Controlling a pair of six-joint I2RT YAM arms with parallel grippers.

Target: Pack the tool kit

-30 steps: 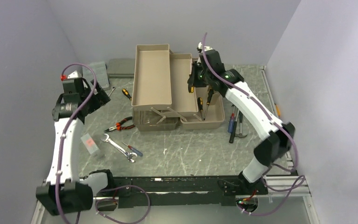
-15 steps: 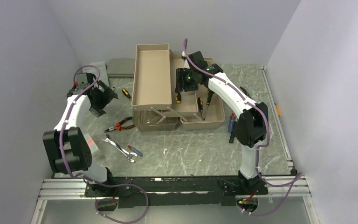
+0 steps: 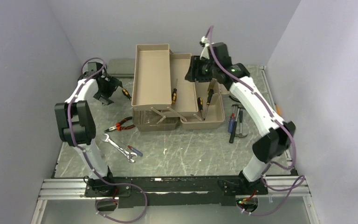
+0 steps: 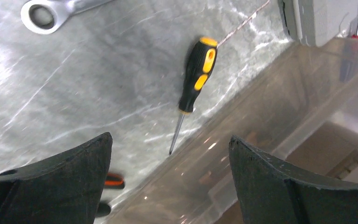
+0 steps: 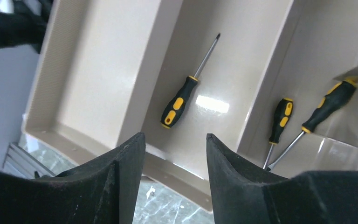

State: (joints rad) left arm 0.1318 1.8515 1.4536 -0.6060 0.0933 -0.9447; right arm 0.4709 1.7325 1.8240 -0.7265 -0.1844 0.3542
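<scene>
The taupe toolbox [image 3: 153, 100] stands open mid-table with its trays [image 3: 152, 74] folded out. A black-and-yellow screwdriver [image 3: 173, 94] lies loose in the middle tray, also seen in the right wrist view [image 5: 179, 103]. Two more screwdrivers [image 5: 279, 119] lie in the base. My right gripper [image 3: 191, 74] hovers open and empty above that tray [image 5: 175, 144]. My left gripper [image 3: 115, 88] is open and empty [image 4: 170, 154] above the table beside the box. It is close to another black-and-yellow screwdriver [image 4: 196, 74] lying on the table left of the box [image 3: 127, 94].
Red-handled pliers [image 3: 120, 125], a wrench [image 3: 116, 147] and a small blue-and-red screwdriver [image 3: 134, 150] lie front left. Hammers and screwdrivers [image 3: 235, 121] lie right of the box. A flat grey case [image 3: 121, 67] sits at the back left. A ring spanner [image 4: 42, 14] lies near the left gripper.
My right gripper has let go of the screwdriver, which now lies in the middle tray, and has lifted back to the right. My left arm has swung toward the screwdriver beside the box.
</scene>
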